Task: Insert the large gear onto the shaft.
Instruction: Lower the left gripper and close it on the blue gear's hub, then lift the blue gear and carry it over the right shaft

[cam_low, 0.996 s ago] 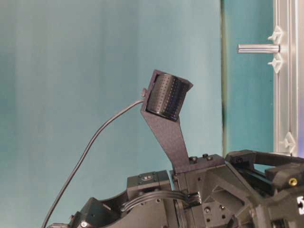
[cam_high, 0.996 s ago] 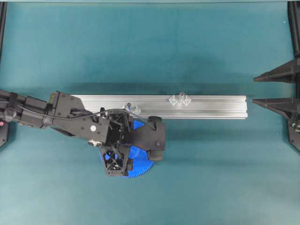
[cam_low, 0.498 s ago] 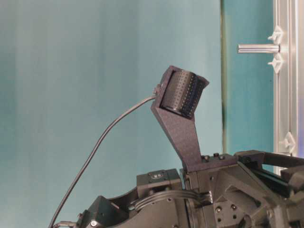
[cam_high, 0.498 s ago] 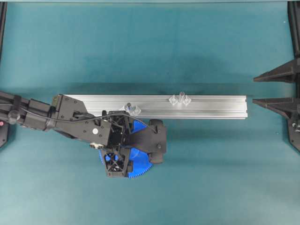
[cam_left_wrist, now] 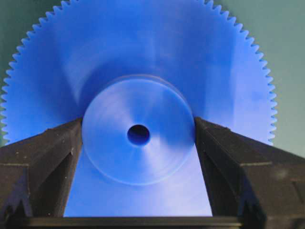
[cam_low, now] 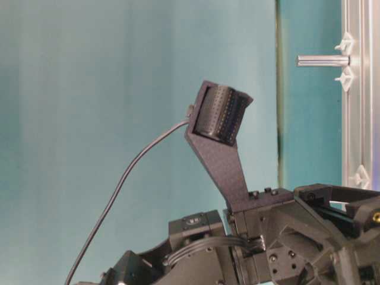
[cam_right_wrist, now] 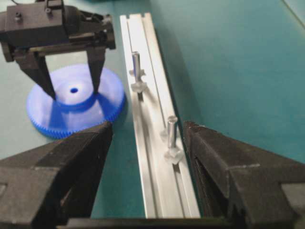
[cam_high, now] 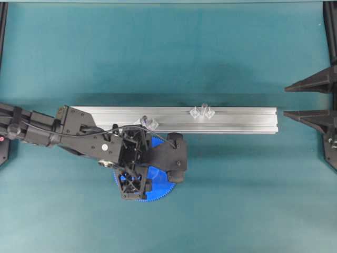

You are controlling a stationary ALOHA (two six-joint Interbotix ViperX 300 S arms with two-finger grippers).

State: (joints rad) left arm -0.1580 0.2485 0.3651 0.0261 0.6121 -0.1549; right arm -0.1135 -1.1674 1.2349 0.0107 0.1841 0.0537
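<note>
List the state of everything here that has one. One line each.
large gear: flat on the table, not on any pin.
left gripper: down over the gear, fingers at either side of its hub; grip unclear.
right gripper: open, empty, clear of the rail.
shaft: upright on the rail, bare.
second pin: upright, bare.

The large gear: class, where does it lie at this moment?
In the overhead view the large gear lies flat on the teal table left of centre, just in front of the aluminium rail, with the left gripper straddling its hub.
</note>
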